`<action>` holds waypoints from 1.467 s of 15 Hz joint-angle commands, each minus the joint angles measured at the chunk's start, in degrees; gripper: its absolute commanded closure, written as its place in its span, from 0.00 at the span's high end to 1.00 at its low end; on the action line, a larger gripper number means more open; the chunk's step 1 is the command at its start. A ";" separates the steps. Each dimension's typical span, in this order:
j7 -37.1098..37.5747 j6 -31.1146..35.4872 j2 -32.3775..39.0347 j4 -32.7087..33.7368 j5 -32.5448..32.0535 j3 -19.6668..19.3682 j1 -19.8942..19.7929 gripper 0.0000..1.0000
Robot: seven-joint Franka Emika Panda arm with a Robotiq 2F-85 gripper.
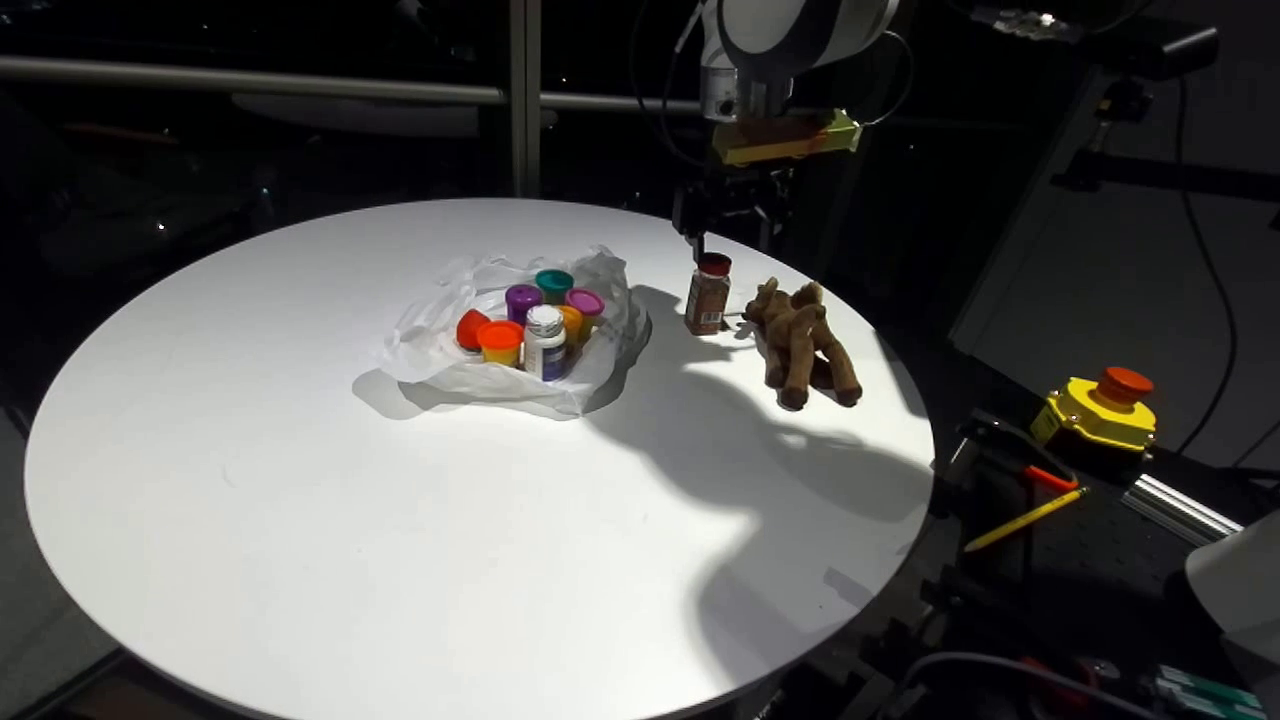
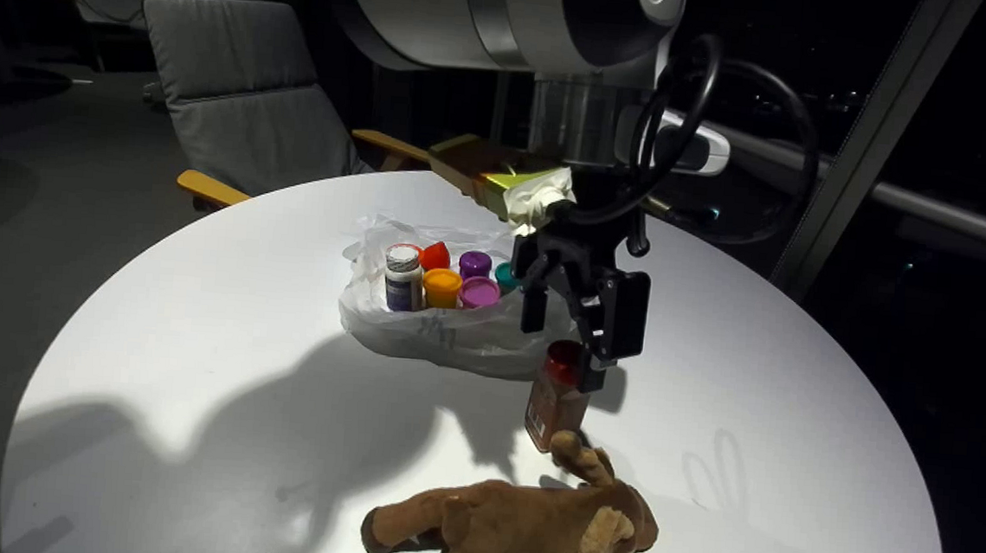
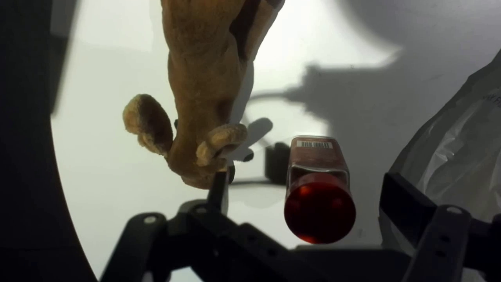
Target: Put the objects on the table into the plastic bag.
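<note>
A brown bottle (image 1: 708,305) with a red cap stands upright on the white table. My gripper (image 3: 306,184) is over it, open, its fingers apart on both sides of the red cap and not visibly touching it. Beside the bottle, a brown plush toy (image 2: 519,530) lies on its side; its head is near a fingertip in the wrist view. The plastic bag (image 2: 454,341) lies spread out and wrinkled. Within it sit a teal cup (image 1: 554,284), purple piece (image 1: 521,303), red piece (image 1: 472,330), orange piece (image 2: 442,288), pink-lidded tub (image 2: 481,292) and white-capped canister (image 1: 545,350).
The round table (image 1: 330,540) has its edge close beyond the plush toy. Off the table are a yellow and red device (image 1: 1100,415) and a yellow pencil (image 1: 1025,520). A grey chair (image 2: 237,94) stands behind the table.
</note>
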 commanded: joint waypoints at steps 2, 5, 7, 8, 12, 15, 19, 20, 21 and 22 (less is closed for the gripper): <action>1.34 4.25 2.35 1.19 2.04 -0.35 0.35 1.00; 1.89 6.11 3.83 1.63 2.26 -0.58 0.77 1.00; 2.21 6.82 4.82 2.03 2.51 -0.70 0.86 1.00; 2.34 7.08 5.18 2.19 2.73 -0.71 0.83 0.75; 3.66 8.90 6.16 2.62 2.63 -1.47 1.28 0.51; 4.10 9.88 5.98 2.36 2.50 -1.86 1.56 0.28; 5.41 6.73 2.75 3.31 -0.03 -4.05 3.70 0.25; 5.81 4.64 1.42 4.93 -1.20 -4.91 4.82 0.25; 5.72 2.44 0.26 6.38 -2.22 -5.36 5.60 0.25; 6.44 0.21 -0.18 8.63 -3.68 -5.77 6.60 0.25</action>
